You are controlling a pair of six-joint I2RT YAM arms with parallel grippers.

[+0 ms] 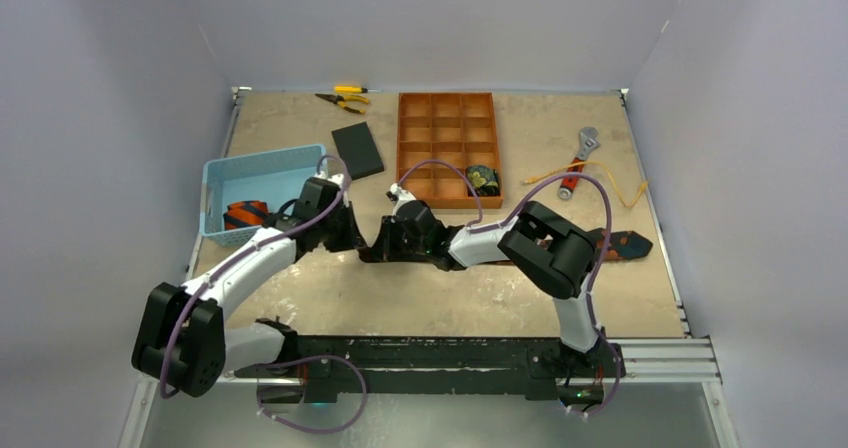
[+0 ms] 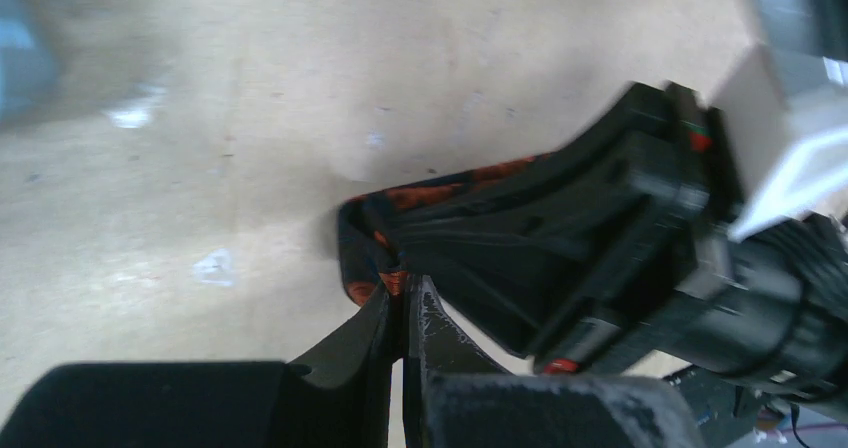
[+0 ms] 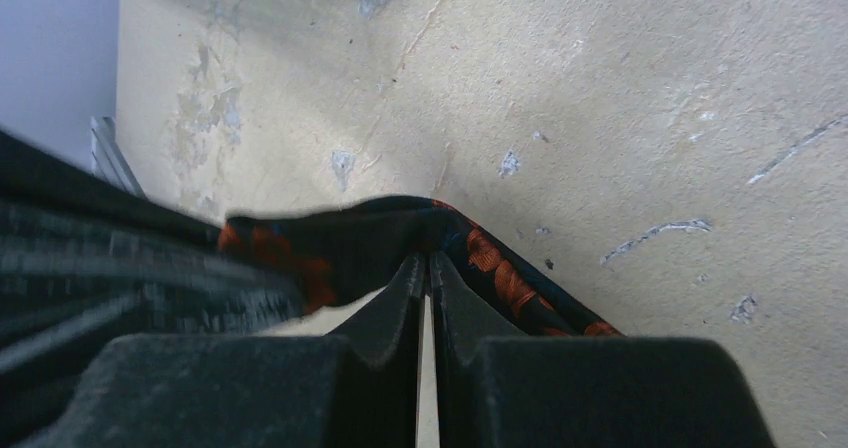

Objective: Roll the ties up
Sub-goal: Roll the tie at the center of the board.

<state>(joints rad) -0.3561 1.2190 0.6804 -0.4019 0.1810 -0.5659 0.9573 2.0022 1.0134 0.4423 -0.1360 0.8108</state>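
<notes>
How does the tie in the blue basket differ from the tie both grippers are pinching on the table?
The tie in the basket is a compact bundle, apparently rolled; the tie on the table lies stretched out, its wide end flat. The tie in the basket sits untouched inside the blue basket; the tie on the table is pinched by the left gripper and right gripper. The one in the basket is orange with dark stripes; the one on the table is dark with orange marks.

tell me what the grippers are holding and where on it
Both are shut on the dark tie with red-orange marks: the left gripper pinches its folded end, the right gripper the fabric edge close beside.
</notes>
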